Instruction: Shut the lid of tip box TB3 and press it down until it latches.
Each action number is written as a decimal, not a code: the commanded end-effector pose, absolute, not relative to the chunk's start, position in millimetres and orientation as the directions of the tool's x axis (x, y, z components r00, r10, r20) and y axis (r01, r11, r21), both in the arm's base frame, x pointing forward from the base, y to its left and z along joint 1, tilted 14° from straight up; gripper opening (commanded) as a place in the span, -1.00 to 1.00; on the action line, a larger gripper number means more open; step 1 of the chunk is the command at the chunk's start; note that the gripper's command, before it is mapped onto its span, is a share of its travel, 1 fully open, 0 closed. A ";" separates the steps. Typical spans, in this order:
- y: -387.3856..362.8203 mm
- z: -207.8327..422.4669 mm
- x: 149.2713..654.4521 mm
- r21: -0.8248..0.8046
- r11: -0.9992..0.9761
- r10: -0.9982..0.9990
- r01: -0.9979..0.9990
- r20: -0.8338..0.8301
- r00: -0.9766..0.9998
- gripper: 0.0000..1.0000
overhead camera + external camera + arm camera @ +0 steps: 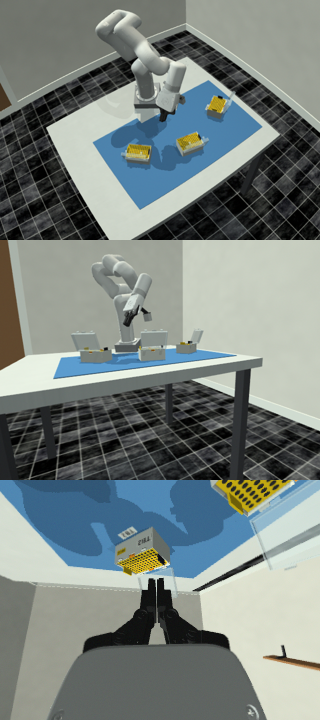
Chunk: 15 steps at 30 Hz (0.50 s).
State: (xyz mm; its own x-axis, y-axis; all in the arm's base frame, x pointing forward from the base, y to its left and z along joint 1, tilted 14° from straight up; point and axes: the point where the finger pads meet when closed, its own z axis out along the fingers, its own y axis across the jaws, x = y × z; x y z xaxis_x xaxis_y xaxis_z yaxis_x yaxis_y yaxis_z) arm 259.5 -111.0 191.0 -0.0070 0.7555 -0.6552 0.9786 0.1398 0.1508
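Jaws are together w/ nothing between them, hanging above the mat just in front of the arm's base, tilted outward, not touching any box

TB3 is one of the boxes on the mat, but I can't tell which: in the wrist view one box shows its front sticker, upside down but readable as TB2, w/ a tape strip on the mat beside it

How to do this step well, IMO:
- get a clean read of the box sticker before touching a lid; go by the box, not the tape
- come in from behind the raised lid, far side from the base, & push it over w/ the closed jaws
- then press straight down on the front edge, nearest the base, so the loose box doesn't slide or tip
- stay off the other lids

Count:
- 3 boxes: one straight out from the base, one to either side
- 3 lids, all raised
- 3 yellow inserts
- 1 mat, 1 desk, 1 arm
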 end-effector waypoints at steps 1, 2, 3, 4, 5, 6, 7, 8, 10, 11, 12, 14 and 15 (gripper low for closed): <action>-89.8 190.3 270.4 0.149 0.149 0.753 0.977 -0.658 -0.014 -1.00; -89.8 190.3 270.4 0.149 0.149 0.753 0.977 -0.658 -0.014 -1.00; -89.8 190.3 270.4 0.149 0.149 0.753 0.977 -0.658 -0.014 -1.00; -85.3 189.8 272.6 0.149 0.149 0.753 0.977 -0.658 -0.014 -1.00; -80.8 189.3 274.8 0.149 0.149 0.753 0.977 -0.658 -0.014 -1.00; -76.3 188.9 277.0 0.149 0.149 0.753 0.977 -0.658 -0.014 -1.00; -71.8 188.4 279.2 0.149 0.149 0.753 0.978 -0.658 -0.014 -1.00; -67.4 188.0 281.4 0.149 0.149 0.753 0.978 -0.658 -0.014 -1.00; -58.4 187.1 285.7 0.149 0.149 0.753 0.978 -0.658 -0.014 -1.00; -53.9 186.6 287.9 0.150 0.149 0.753 0.978 -0.658 -0.014 -1.00; -49.4 186.2 290.1 0.150 0.149 0.753 0.978 -0.658 -0.014 -1.00; -41.6 185.4 293.9 0.150 0.149 0.753 0.978 -0.658 -0.014 -1.00; -41.6 185.4 293.9 0.150 0.149 0.753 0.978 -0.658 -0.014 -1.00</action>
State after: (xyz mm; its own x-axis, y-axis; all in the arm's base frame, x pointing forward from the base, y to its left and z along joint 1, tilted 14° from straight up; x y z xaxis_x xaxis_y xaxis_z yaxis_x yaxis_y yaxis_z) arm 287.3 -52.4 185.4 -0.0188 0.7553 -0.6552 0.9768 0.1537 0.1492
